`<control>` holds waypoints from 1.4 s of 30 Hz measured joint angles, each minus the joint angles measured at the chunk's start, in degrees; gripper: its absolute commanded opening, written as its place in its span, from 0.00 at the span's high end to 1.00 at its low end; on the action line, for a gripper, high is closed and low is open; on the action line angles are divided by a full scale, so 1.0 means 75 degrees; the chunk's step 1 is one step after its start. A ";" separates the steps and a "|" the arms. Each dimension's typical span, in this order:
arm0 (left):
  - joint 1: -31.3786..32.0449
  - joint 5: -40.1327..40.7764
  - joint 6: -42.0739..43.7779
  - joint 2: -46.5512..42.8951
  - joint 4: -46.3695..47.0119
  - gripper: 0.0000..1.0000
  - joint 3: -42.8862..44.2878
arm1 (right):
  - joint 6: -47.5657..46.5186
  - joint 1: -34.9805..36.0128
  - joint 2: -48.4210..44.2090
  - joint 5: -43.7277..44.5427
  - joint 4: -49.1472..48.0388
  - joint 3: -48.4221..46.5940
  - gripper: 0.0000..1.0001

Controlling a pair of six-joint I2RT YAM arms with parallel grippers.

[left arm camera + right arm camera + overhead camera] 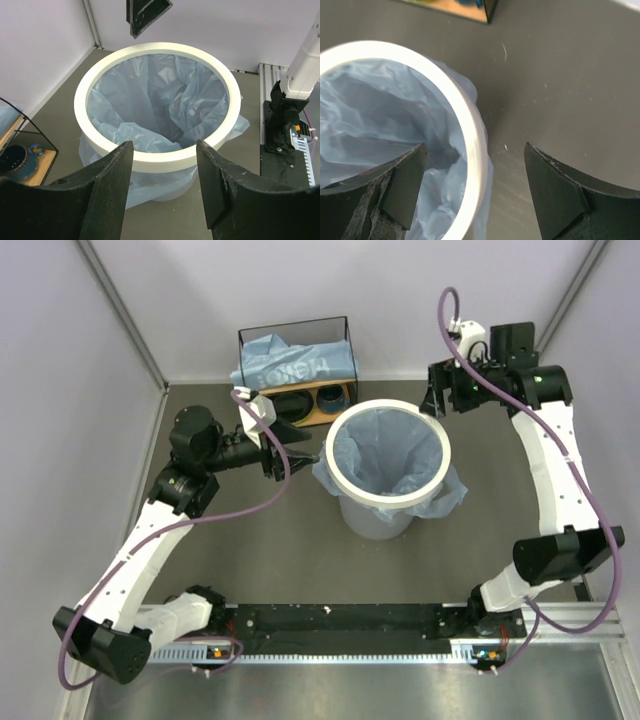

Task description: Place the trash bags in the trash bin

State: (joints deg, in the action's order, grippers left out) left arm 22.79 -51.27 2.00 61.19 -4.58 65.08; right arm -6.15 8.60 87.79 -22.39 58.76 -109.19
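The trash bin (389, 406) stands in the middle of the table, and one light-blue trash bag (390, 455) sits inside it like a liner. Its top is pinned under the white ring and its loose edge spills out below the rim, which I take to be what keeps it in place.

A second trash bag (290, 365), with white lettering, lies crumpled on top of the wire-framed shelf (314, 412) just behind the bin, so the job looks partly done.

The left gripper (300, 452) hovers beside the rim with its fingers partly open and nothing between them. The right gripper (435, 400) hangs over the opposite side of the rim, open wider and also empty.

The table (300, 560) is matte dark grey, and pale walls (300, 290) close it in.
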 measured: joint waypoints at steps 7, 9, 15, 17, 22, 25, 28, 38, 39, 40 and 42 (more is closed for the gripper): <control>-0.0029 0.0119 0.0143 -0.0239 -0.0032 0.40 -0.0399 | -0.0737 0.0262 0.0315 0.0391 0.0560 0.0510 0.27; -0.0035 0.0172 0.0152 -0.0236 -0.0029 0.40 -0.0463 | -0.0880 0.0353 0.0347 0.0393 0.0600 0.0714 0.28; -0.0058 0.0312 0.0154 -0.0224 -0.0023 0.39 -0.0513 | -0.1040 0.0705 0.0481 0.0425 0.0595 0.1367 0.32; -0.0102 0.0364 0.0076 -0.0184 -0.0009 0.38 -0.0513 | -0.1032 0.0857 0.0504 0.0443 0.0574 0.1507 0.32; -0.0417 0.0420 -0.0370 0.0137 -0.0006 0.34 -0.0507 | -0.0697 0.1122 0.0507 0.0309 0.0364 0.1559 0.31; -0.0653 0.0481 -0.0600 0.0385 -0.0090 0.33 -0.0504 | -0.0414 0.1186 0.0504 0.0169 0.0291 0.1562 0.26; -0.0912 0.0539 -0.0842 0.0513 -0.0166 0.32 -0.0504 | -0.0131 0.1186 0.0495 0.0012 0.0221 0.1603 0.18; -0.2014 0.0434 -0.1172 0.1562 -0.1792 0.01 0.1545 | 0.0731 0.0070 0.0169 -0.1373 0.0169 0.1236 0.01; -0.2235 0.0408 -0.1192 0.1696 -0.2040 0.01 0.1781 | 0.0784 -0.0297 0.0099 -0.1574 0.0128 0.1116 0.01; -0.2460 0.0405 -0.1201 0.1836 -0.2273 0.01 0.1988 | 0.0813 -0.0536 0.0038 -0.1696 0.0093 0.1032 0.01; -0.2917 0.0551 -0.1204 0.2174 -0.2891 0.01 0.2477 | 0.0833 -0.1172 -0.0114 -0.1999 0.0047 0.0912 0.01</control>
State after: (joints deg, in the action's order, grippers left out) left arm 0.91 -47.13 -7.03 77.49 -26.26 83.66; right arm 0.10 -0.19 86.94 -37.39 59.11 -102.35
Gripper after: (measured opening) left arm 0.987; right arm 0.987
